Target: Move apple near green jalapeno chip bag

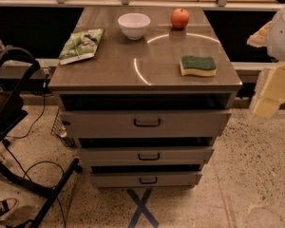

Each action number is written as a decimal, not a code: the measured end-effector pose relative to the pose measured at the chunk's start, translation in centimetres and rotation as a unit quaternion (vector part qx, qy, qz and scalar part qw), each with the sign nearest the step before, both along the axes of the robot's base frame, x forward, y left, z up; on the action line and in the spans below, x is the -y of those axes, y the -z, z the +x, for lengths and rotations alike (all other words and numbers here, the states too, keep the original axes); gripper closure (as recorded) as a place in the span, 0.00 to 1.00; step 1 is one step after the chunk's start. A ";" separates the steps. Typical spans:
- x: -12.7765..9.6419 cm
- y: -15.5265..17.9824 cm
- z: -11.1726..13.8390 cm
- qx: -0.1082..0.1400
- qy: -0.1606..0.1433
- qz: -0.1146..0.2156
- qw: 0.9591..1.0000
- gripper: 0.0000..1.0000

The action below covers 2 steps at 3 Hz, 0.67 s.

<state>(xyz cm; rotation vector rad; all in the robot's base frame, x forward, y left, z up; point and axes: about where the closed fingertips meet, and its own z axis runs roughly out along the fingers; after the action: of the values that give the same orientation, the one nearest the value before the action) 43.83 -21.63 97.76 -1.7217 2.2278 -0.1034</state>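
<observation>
A small red-orange apple (180, 18) stands at the far right of the drawer cabinet's top (114, 68). The green jalapeno chip bag (80, 45) lies flat at the top's left edge, well apart from the apple. My gripper (270, 95) hangs at the right edge of the view, off the cabinet's right side and about level with its front edge. It is far from the apple and holds nothing that I can see.
A white bowl (134, 25) stands between bag and apple at the back. A green-and-yellow sponge (198, 65) lies front right. Three drawers (147, 122) stand slightly open. A black stand and cables (19, 141) are on the floor at left.
</observation>
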 end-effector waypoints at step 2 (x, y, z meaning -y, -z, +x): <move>1.4 0.3 4.3 0.043 0.035 0.047 0.997 0.00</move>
<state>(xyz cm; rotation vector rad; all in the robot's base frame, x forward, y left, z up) 48.14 -23.02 97.46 -1.5608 2.1939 -0.0856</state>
